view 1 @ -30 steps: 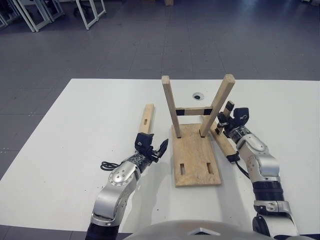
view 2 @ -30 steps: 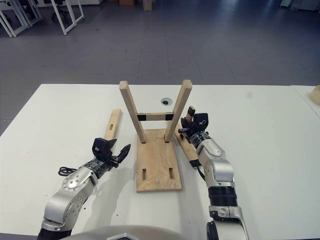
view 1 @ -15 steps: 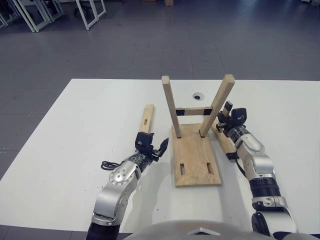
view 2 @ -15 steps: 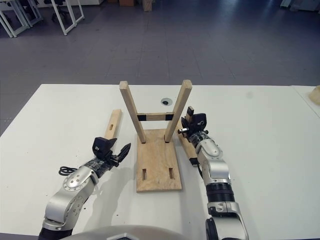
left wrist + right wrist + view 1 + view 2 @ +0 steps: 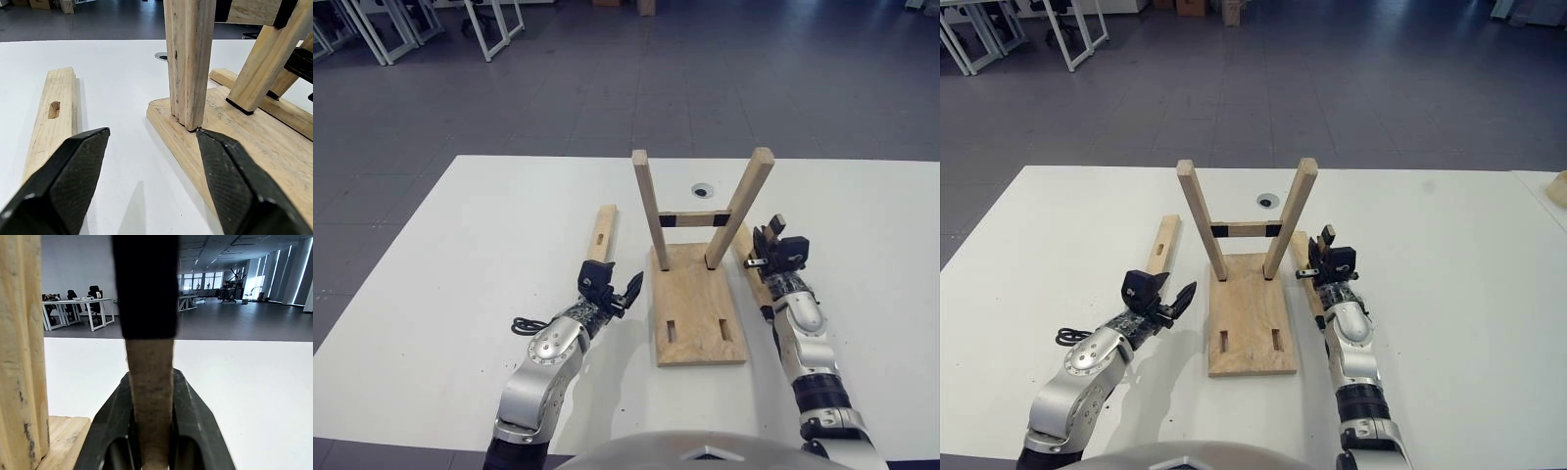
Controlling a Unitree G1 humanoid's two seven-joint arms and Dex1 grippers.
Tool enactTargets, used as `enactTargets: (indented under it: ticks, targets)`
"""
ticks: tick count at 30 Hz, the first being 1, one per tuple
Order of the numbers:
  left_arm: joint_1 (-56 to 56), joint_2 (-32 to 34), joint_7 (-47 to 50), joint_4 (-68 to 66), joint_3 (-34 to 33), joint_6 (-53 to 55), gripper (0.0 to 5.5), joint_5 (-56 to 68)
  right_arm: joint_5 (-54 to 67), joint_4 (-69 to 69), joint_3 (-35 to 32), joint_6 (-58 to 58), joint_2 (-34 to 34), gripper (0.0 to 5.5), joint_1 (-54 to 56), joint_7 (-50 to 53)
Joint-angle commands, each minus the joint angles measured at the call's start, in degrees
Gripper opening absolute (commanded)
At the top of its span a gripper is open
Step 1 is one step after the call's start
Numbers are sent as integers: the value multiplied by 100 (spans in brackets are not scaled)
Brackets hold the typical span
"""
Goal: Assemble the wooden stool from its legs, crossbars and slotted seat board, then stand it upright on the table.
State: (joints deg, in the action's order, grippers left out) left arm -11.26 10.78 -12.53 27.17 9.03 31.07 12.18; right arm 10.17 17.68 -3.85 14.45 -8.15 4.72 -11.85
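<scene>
Right gripper (image 5: 770, 245) clamping crossbar (image 5: 774, 225) upright beside loose leg (image 5: 1302, 255) lying lengthwise along seat board (image 5: 697, 313); left gripper (image 5: 615, 292) hovering open across board.

Rounded silver arms, a black left claw (image 5: 616, 287) and right claw (image 5: 770, 236), looped black cable (image 5: 524, 325)

I record a white desk (image 5: 460, 255). The slotted seat board (image 5: 697, 313) lies flat at its centre. One loose leg (image 5: 600, 233) lies left of the board, a second leg (image 5: 1301, 253) just right of it. A round grommet hole (image 5: 702, 188) sits beyond.
</scene>
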Motion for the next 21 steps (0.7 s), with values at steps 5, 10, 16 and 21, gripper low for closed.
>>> enactTargets:
  ticks: [5, 10, 16, 21]
  targets:
    - [-38, -10, 49, 11, 53, 38, 329, -81, -79, -1652, -249, -1559, -115, 40, -745, 597]
    - [-19, 7, 32, -3, 47, 36, 329, -83, -177, -1789, -248, -1652, -23, 40, -699, 749]
    - [-13, 18, 29, -31, 40, 21, 329, -96, -254, -1826, -396, -1453, 40, 40, -573, 976]
    - [-2, 20, 28, -42, 25, 15, 329, -94, -217, -1707, -500, -1335, 141, 40, -405, 1058]
